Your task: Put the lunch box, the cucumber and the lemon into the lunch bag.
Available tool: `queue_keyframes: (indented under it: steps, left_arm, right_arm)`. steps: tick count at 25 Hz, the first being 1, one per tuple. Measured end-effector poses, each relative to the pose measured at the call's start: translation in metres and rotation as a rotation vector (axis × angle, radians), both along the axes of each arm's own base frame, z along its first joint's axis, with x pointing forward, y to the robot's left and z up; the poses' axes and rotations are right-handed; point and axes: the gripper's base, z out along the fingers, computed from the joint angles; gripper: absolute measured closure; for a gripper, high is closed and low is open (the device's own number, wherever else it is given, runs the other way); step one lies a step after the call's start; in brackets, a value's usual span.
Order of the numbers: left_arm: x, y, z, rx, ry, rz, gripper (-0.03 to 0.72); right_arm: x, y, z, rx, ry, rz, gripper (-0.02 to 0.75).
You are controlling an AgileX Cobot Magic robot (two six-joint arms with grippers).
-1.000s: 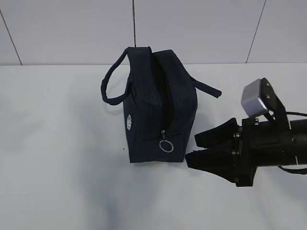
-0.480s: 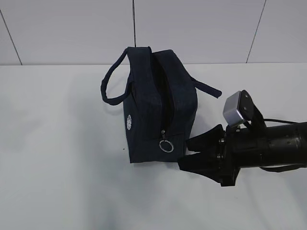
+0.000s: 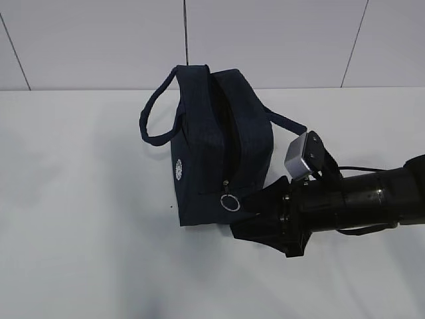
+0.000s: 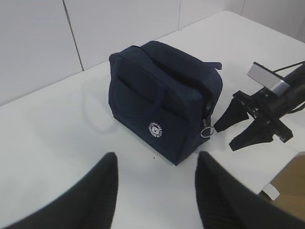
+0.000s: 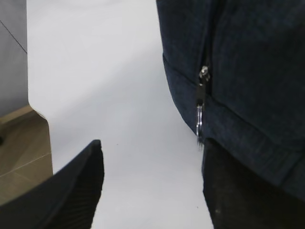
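R pincer (image 3: 247, 216) spread wide, gripping nothing, w/ lunch bag (image 3: 216, 153) ring pull (image 3: 230, 203) just beside its tips.

Lunch bag (image 3: 216, 156) upright on the table (image 3: 80, 199), right pincer (image 3: 249, 216) just beside its zipper-end corner.

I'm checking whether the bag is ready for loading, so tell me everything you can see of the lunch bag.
The lunch bag is a dark navy, boxy fabric bag standing upright on the white table. Its top looks unzipped, a dark slit running down to the metal ring pull on the end face. Two loop handles droop outward. A small round white logo marks one side. The right end effector, open, is close beside the ring pull; contact cannot be told.
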Motion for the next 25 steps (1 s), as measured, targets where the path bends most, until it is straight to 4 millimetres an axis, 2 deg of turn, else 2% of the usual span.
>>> queue_keyframes:
  steps: [4, 10, 22, 25]
  left_arm:
    - [0.001, 0.000, 0.000, 0.001, 0.003, 0.000, 0.307]
    - [0.001, 0.000, 0.000, 0.005, -0.001, 0.003, 0.307]
    - [0.002, 0.001, -0.001, 0.018, -0.006, 0.007, 0.326]
    - [0.002, 0.001, -0.001, 0.018, -0.006, 0.007, 0.326]
  right_arm:
    - [0.006, 0.001, -0.006, -0.014, 0.026, -0.019, 0.275]
    - [0.015, 0.003, 0.001, -0.006, -0.004, -0.021, 0.288]
    - [0.011, 0.018, 0.002, -0.009, -0.009, 0.020, 0.289]
    - [0.012, 0.018, -0.003, -0.014, 0.007, 0.019, 0.289]
